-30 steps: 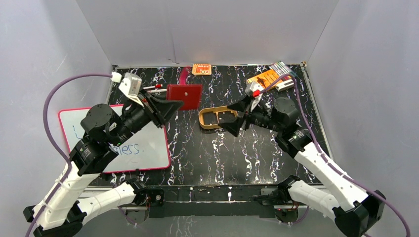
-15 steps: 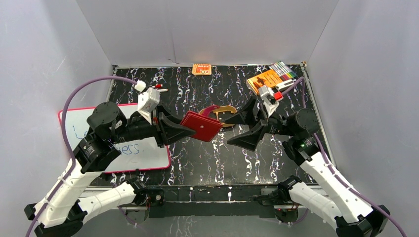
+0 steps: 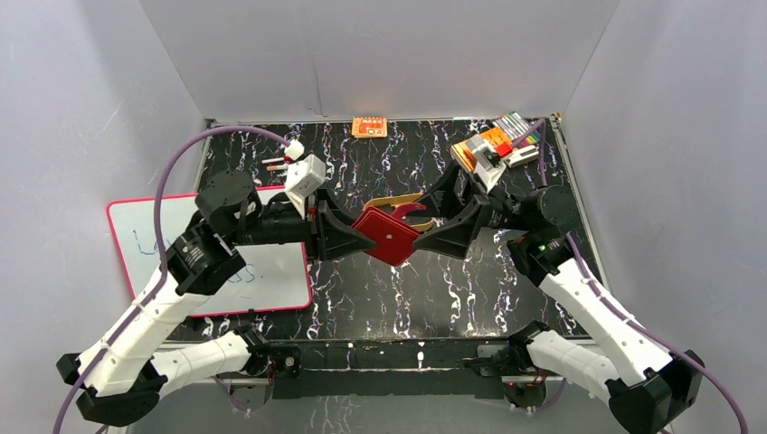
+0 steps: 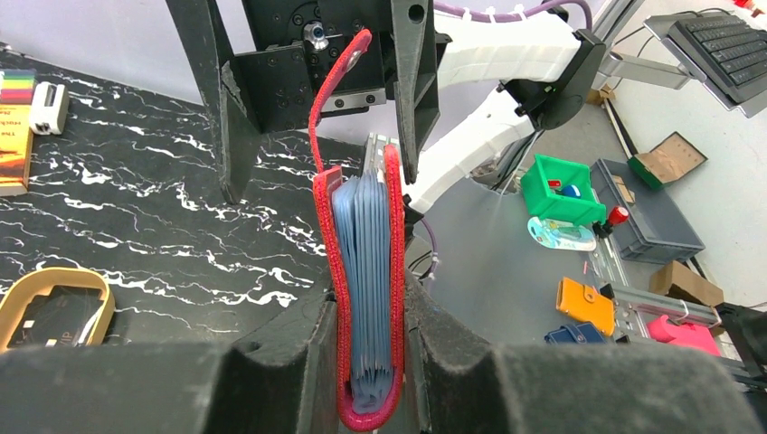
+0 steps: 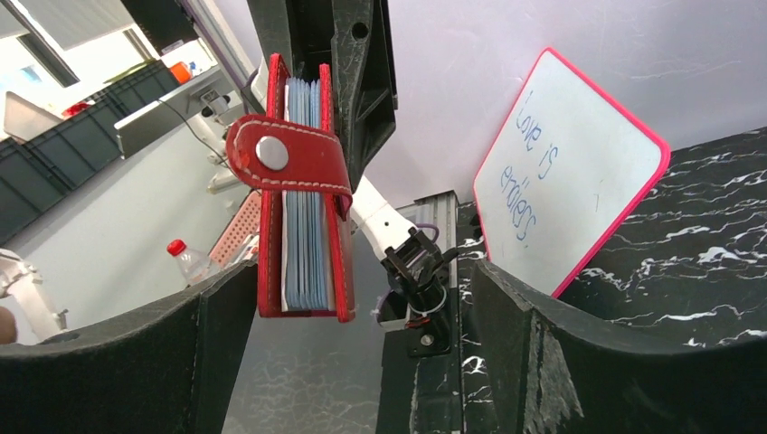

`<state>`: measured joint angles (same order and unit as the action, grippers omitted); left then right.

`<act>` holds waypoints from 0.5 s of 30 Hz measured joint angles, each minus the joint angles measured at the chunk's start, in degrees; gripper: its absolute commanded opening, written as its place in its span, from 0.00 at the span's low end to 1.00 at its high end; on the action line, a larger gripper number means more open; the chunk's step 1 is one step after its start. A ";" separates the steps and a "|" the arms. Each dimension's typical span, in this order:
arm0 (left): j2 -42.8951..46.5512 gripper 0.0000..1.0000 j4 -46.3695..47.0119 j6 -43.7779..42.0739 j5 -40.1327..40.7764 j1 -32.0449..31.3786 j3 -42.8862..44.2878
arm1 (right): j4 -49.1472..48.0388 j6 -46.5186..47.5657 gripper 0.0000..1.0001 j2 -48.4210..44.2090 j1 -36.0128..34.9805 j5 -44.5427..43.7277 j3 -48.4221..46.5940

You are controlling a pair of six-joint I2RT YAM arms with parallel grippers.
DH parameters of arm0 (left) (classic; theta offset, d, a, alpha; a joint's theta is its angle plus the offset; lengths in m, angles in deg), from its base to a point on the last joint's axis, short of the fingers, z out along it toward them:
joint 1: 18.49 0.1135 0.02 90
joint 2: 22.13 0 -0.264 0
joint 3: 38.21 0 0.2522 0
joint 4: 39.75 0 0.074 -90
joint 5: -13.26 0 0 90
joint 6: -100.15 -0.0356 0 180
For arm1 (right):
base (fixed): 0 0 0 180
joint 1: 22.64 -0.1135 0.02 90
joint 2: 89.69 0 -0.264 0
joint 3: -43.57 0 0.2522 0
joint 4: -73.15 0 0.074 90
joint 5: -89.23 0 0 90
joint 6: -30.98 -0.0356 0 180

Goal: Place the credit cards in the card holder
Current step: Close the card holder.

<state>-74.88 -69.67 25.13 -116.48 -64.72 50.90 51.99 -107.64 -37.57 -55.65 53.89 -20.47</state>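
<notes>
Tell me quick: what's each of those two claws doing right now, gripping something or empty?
Left gripper: closed on the red card holder.
Right gripper: open, fingers either side of the card holder, gripping nothing.

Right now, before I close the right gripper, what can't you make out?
- Any cards in the wallet: both wrist views show only pocket edges, so none can be counted.
- What the tray holds: in the top view the wallet covers most of it; in the left wrist view the frame edge cuts it off.
- Whether the right gripper touches the wallet: unclear in every view.
</notes>
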 measured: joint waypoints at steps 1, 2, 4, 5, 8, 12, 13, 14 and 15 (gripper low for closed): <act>-0.46 0.00 0.15 0.04 -0.15 0.00 0.00 | -0.28 -0.74 0.88 0.39 0.00 0.04 0.00; -0.85 0.00 0.31 0.02 -0.20 0.00 0.00 | -0.59 -1.20 0.86 0.70 0.00 0.20 0.00; -1.55 0.00 0.55 0.00 -0.28 0.00 0.02 | -1.66 -2.49 0.80 1.31 0.00 0.63 0.00; -1.79 0.00 0.63 0.00 -0.31 0.00 0.02 | -2.03 -2.97 0.78 1.53 0.00 0.83 0.00; -2.64 0.00 0.76 -0.02 -0.33 0.00 0.15 | -3.21 -4.33 0.64 1.88 -0.09 1.38 0.00; -3.45 0.00 0.79 -0.13 0.20 0.00 0.15 | -4.24 -5.64 0.57 2.29 -0.37 2.19 0.00; -3.56 0.00 0.79 -0.22 0.46 0.00 0.15 | -4.28 -5.86 0.55 2.43 -0.50 2.36 0.00; -3.61 0.00 0.79 -0.24 0.74 0.00 0.15 | -4.28 -6.01 0.54 2.56 -0.50 2.51 0.00; -3.67 0.00 0.81 -0.31 1.14 0.00 0.15 | -4.28 -6.16 0.51 2.69 -0.68 2.60 0.00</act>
<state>-78.55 -68.86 24.83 -115.35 -64.72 51.06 47.71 -113.80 -34.89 -56.33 56.49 -20.47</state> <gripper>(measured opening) 0.195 0.559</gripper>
